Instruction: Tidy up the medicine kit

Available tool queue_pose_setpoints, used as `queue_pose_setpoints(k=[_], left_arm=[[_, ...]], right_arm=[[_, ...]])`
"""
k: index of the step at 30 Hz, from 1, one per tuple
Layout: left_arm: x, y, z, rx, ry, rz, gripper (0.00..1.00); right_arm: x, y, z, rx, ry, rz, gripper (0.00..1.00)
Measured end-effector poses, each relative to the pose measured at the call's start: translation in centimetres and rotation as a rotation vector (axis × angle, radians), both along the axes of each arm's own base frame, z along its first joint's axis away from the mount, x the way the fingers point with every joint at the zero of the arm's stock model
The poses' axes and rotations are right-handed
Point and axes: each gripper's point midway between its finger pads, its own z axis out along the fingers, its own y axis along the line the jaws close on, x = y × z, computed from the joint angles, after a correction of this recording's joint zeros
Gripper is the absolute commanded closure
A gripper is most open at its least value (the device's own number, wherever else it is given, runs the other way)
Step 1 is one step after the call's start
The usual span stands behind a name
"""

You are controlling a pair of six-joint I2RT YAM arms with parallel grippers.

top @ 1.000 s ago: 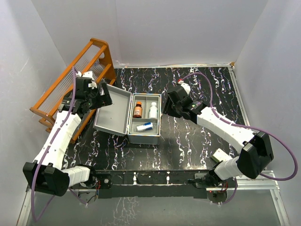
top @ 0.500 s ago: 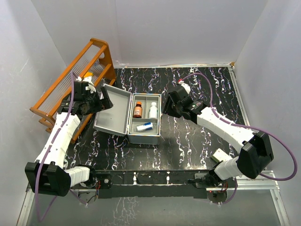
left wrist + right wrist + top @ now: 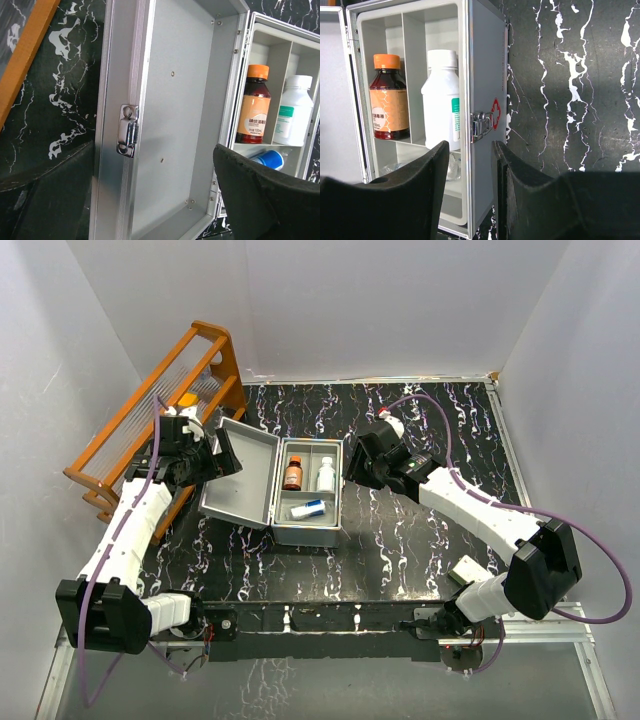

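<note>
Presently: kit [image 3: 305, 532] open between both pincers, bottles [image 3: 390, 97] stowed inside. Left pincer [image 3: 150, 160] gapes wide astride the lid [image 3: 185, 100]; right pincer [image 3: 470, 145] is part open beside the kit's wall. Outstanding, by judgement: lid unshut, unlatched.

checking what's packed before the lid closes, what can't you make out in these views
- The blue-capped item in the medicine kit: left wrist view, mostly behind a finger of the left pincer.
- Kit's lower compartment: right wrist view, blocked by the right pincer.
- Whether the right pincer touches the kit wall: its own fingers hide the contact.
- Print on the amber bottle and white bottle: top view, too small.
</note>
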Motion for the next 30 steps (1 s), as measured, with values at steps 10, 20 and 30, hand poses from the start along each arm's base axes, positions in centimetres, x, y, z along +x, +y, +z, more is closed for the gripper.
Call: queue_pose_setpoints(k=[10, 20, 30], left_arm=[[-0.8, -2.2, 1.6, -0.109, 0.005, -0.094, 0.01], [-1.6, -5.5, 5.4, -0.267, -0.070, -0.255, 0.02], [-1.9, -7.2, 6.0, -0.367, -0.050, -0.313, 0.02]], right_arm=[[0.0, 0.1, 0.0, 0.003, 0.001, 0.003, 0.64], [0.0, 0.0, 0.0, 0.003, 0.000, -0.004, 0.63], [0.6, -2.7, -0.9, 0.007, 0.008, -0.072, 0.59]])
